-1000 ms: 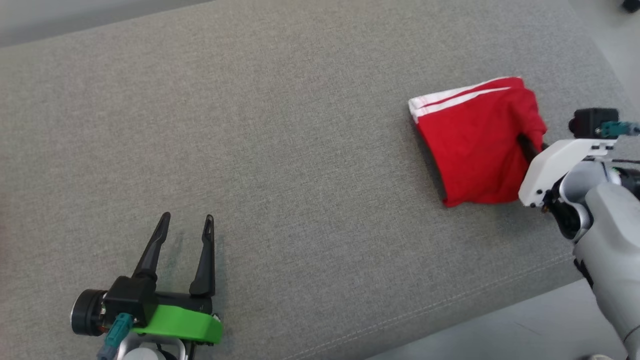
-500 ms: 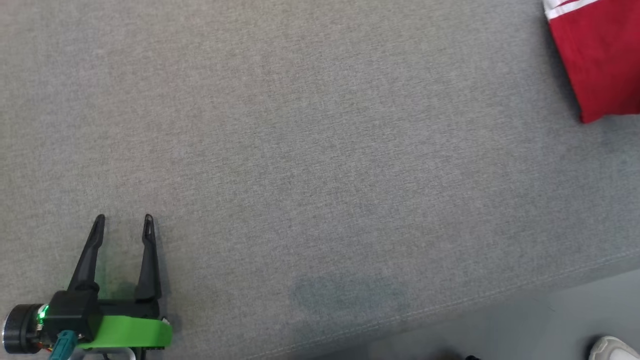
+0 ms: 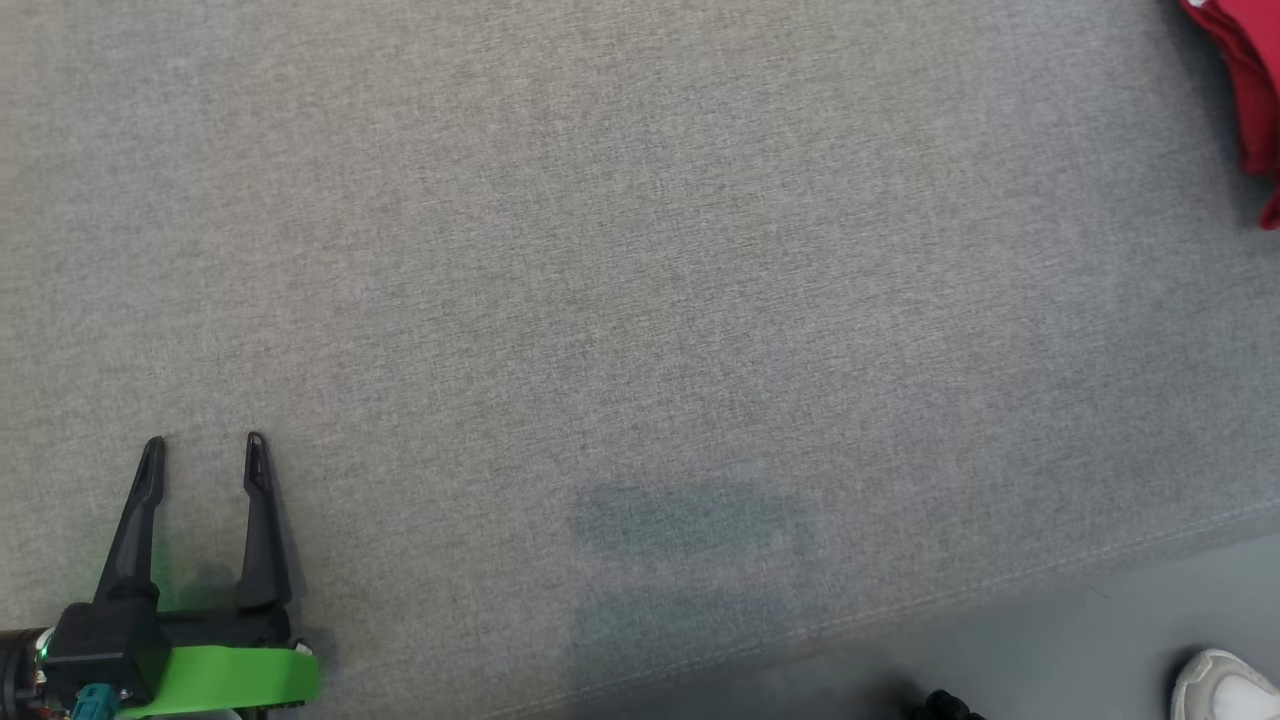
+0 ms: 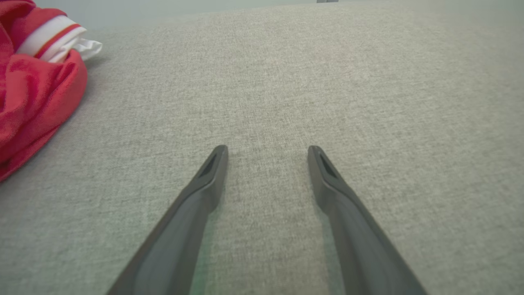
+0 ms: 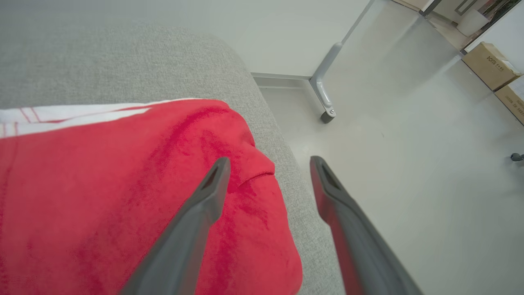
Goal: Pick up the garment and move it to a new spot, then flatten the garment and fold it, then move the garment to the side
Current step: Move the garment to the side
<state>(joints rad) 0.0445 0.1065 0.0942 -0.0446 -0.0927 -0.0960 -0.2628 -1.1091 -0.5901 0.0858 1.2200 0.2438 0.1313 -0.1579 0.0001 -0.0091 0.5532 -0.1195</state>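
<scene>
The garment (image 3: 1255, 100) is red with white stripes and lies folded on the grey cushion (image 3: 640, 300), cut off by the head view's top right corner. My right gripper (image 5: 269, 162) is open just above the garment's (image 5: 102, 184) edge by the cushion's rounded corner, with nothing between its fingers. My left gripper (image 3: 204, 443) rests open and empty at the lower left, far from the cloth. In the left wrist view the left gripper (image 4: 267, 149) points across bare cushion, with another, crumpled garment (image 4: 32, 94) at the upper left.
The cushion's front seam runs along the lower right, with grey floor (image 3: 1100, 650) beyond it. A white shoe (image 3: 1225, 685) shows at the bottom right corner. Past the cushion's corner stand a metal leg (image 5: 325, 94) and cardboard boxes (image 5: 491, 65).
The head camera has swung, so the garment slid to the top right corner and the right arm left that picture. The right gripper, earlier shut in the garment's edge, now stands open.
</scene>
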